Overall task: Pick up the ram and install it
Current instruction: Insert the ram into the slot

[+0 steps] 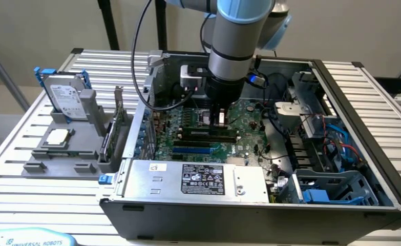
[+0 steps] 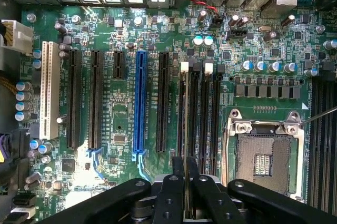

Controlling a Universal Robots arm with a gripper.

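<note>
My gripper (image 1: 220, 122) hangs straight down inside the open computer case, low over the motherboard (image 1: 186, 115). Its two black fingers (image 2: 172, 192) are shut on the ram (image 2: 185, 145), which the wrist view sees edge-on as a thin strip between them. The ram runs in line with a black memory slot (image 2: 184, 108) that has a white latch at its far end, directly above it or partly in it; I cannot tell if it touches. A second black memory slot (image 2: 210, 113) lies just beside it, and the open processor socket (image 2: 268, 155) lies beyond that.
On the board are a blue slot (image 2: 140, 103), several black slots and a white slot (image 2: 50, 89). The power supply (image 1: 200, 179) fills the case's near side. On the exterior view's left, a grey holder (image 1: 60, 166) carries a hard drive (image 1: 67, 97), a silver processor (image 1: 58, 136) and an upright green card (image 1: 114, 128).
</note>
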